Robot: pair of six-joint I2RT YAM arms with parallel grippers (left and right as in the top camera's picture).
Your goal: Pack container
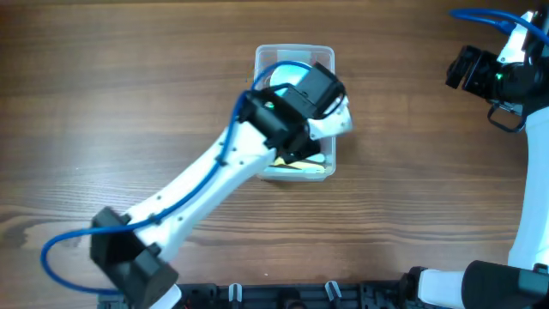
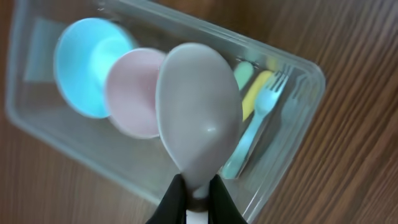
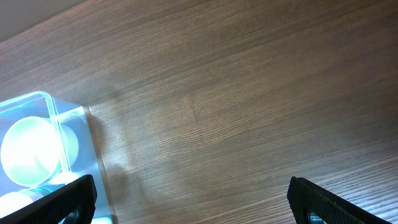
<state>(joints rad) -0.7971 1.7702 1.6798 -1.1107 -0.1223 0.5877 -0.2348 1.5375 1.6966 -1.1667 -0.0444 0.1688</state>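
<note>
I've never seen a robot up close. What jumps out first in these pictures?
A big grey spoon fills the left wrist view, pinched by its handle in the left end effector just above the clear container. Inside it lie a blue bowl, a pink bowl and a blue fork. The right end effector hangs open over the table, at the upper right of the overhead view.

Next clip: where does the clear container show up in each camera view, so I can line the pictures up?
Overhead: the container sits top centre, mostly covered by the left arm.
Left wrist: the container fills most of the frame, behind the held spoon.
Right wrist: one corner of the container shows at the lower left edge.
Shared landmark: the pale blue bowl inside it.
</note>
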